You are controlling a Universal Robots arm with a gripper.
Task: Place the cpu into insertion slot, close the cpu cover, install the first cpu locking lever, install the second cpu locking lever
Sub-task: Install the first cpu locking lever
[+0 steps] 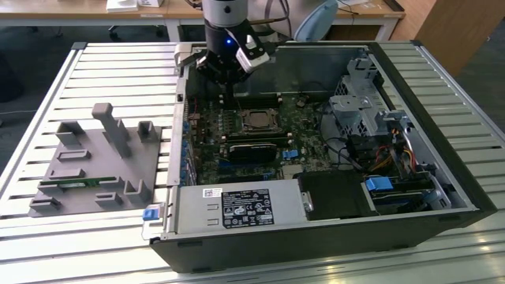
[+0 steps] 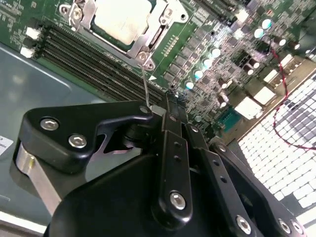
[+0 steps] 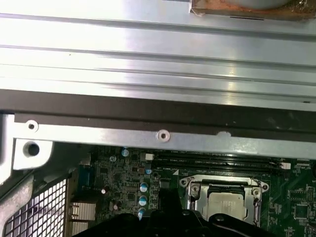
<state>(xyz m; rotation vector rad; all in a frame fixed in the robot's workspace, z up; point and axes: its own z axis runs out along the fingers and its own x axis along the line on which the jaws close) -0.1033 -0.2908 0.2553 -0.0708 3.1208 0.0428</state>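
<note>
1. The pincer (image 1: 229,105) hangs tip-down inside the open computer case (image 1: 316,245). It is above the green board (image 1: 306,139) and close to the case's far wall.
2. The pincer is shut, but we cannot tell whether it has hold of anything. The second wrist view looks along its black body edge-on.
3. The chip (image 2: 121,17) sits in its socket (image 1: 243,116), just beyond the pincer's tip. In the exterior view the chip lies a little to the exterior view's right of the tip, lower on the board.
4. The frame (image 2: 132,45) lies flat over the chip, and the chip's dull grey top shows through the frame's window. We see this in both wrist views.
5. A thin lever (image 2: 144,81) rises from the socket corner nearest the pincer and ends right beside the pincer's tip. We cannot tell whether the two touch.
6. Long dark memory slots (image 2: 89,59) run along the socket's near side, between the socket and the pincer's body.
7. A grey holder (image 1: 94,160) rests on the slatted table (image 1: 118,65) outside the case. It is well apart from the pincer, toward the exterior view's left.
8. A labelled metal box (image 1: 236,207) sits at the case's near edge, farther from the pincer than the chip is.
</note>
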